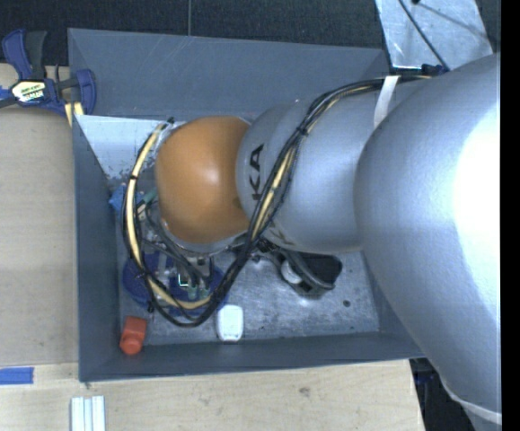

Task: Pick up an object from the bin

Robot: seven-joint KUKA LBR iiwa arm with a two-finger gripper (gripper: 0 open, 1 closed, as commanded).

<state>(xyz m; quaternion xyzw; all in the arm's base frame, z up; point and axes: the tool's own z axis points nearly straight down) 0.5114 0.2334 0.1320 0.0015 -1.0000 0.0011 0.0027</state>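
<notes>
One camera is looking down into the grey metal bin (242, 79) from above, slightly sideways, close; the arm (403, 178) is entering from the right.

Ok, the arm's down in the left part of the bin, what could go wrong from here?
1. The orange wrist cover hides most of the end effector, so a missed or double pick among the blue pieces beneath it could go unnoticed.
2. The cable loop hangs low beside the white block and orange cylinder; lifting might drag them.
3. The bin's left wall is close; a sideways move may scrape it.
</notes>
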